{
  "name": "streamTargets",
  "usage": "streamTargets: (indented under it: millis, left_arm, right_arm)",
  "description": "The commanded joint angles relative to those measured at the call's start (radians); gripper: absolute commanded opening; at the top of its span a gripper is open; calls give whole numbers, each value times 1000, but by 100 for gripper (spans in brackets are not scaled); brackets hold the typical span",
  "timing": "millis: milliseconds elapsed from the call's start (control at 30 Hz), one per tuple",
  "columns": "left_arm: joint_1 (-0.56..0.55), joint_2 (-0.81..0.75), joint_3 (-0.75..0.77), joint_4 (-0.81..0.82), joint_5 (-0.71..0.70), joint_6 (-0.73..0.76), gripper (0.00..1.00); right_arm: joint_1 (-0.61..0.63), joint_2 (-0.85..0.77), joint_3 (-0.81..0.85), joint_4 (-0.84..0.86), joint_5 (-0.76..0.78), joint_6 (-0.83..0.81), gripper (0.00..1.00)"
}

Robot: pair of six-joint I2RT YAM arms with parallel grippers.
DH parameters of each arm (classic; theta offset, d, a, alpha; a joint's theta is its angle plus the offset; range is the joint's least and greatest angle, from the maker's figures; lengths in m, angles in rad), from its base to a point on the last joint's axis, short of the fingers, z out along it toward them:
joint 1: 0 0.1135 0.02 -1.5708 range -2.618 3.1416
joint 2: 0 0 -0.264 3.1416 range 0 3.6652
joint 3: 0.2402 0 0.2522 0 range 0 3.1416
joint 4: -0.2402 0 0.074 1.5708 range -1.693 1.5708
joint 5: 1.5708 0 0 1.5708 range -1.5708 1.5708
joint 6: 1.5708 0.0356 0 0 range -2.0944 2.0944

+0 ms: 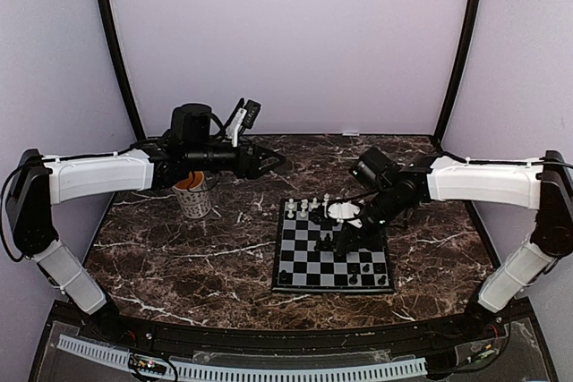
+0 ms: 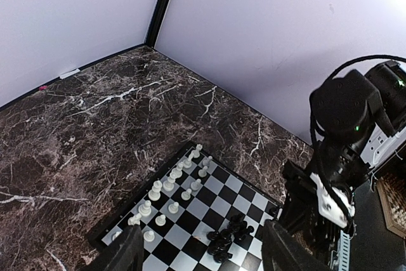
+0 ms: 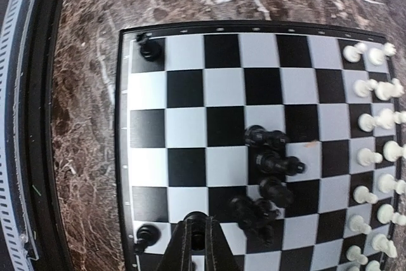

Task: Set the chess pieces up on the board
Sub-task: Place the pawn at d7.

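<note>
Dark marbled worktop (image 1: 179,257), board (image 1: 304,267) right of centre. White pieces (image 3: 374,150) already lined up, black pieces (image 3: 269,176) bunched mid-board, so I'd guess they're next. Right gripper (image 3: 196,238) sits low over the board by the black pieces, jaws closed, can't tell if they've got a piece. Left gripper (image 1: 271,164) hangs wide open, empty, parked aside.
</note>
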Motion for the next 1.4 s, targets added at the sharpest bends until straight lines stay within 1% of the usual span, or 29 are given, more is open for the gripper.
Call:
streamTargets:
  millis: [0,467,900,1133,1367]
  left_arm:
    - [-4,-14,25,1,12,1,65]
    - [-4,-26,25,-2,11,5,65]
    - [-4,-25,26,-2,11,6,65]
    - [-4,-25,26,-2,11,4,65]
    - [-4,-25,27,-2,16,3,66]
  right_arm:
    - [47,27,-37,16,16,-11,6]
    - [85,99,-64,61,52,-8,8]
    - [87,111,-76,66,68,-6,9]
    - [87,115,-77,74,75,1,12]
    - [87,107,-68,59,64,3,18]
